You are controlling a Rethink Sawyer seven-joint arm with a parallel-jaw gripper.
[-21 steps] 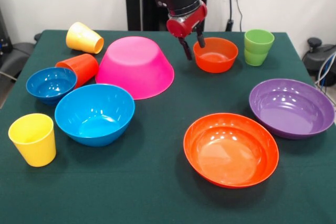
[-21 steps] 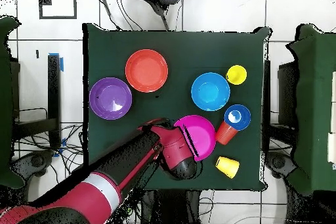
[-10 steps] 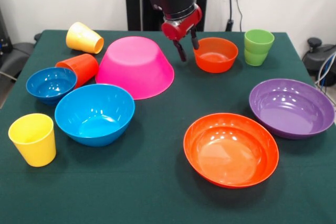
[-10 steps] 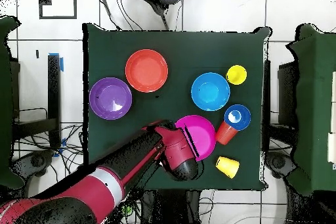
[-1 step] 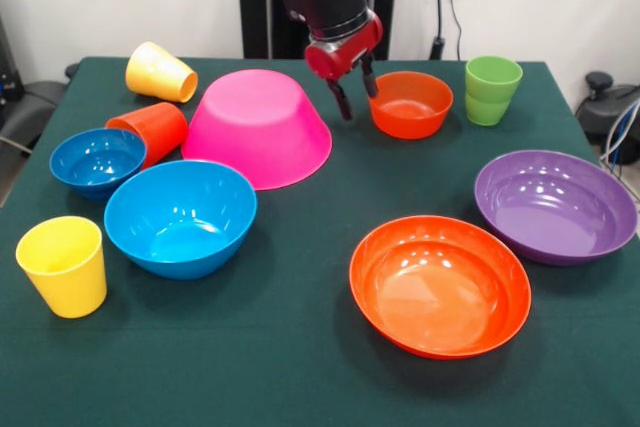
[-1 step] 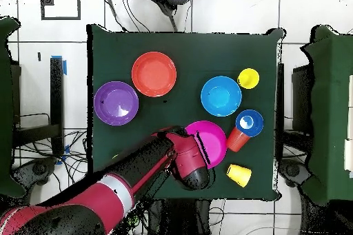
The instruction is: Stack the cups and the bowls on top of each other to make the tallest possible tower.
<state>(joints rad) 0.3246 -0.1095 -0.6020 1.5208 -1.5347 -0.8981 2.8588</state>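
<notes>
Currently: tool (image 5: pixel 352 97) open, empty, just beside small orange bowl (image 5: pixel 410 104) — light, stiff, glossy-slick plastic; best pinched across its thin rim

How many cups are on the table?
4. A yellow cup stands at the front left corner. Another yellow cup lies tipped at the back left, an orange-red cup lies beside the pink bowl, and a green cup stands back right.
</notes>
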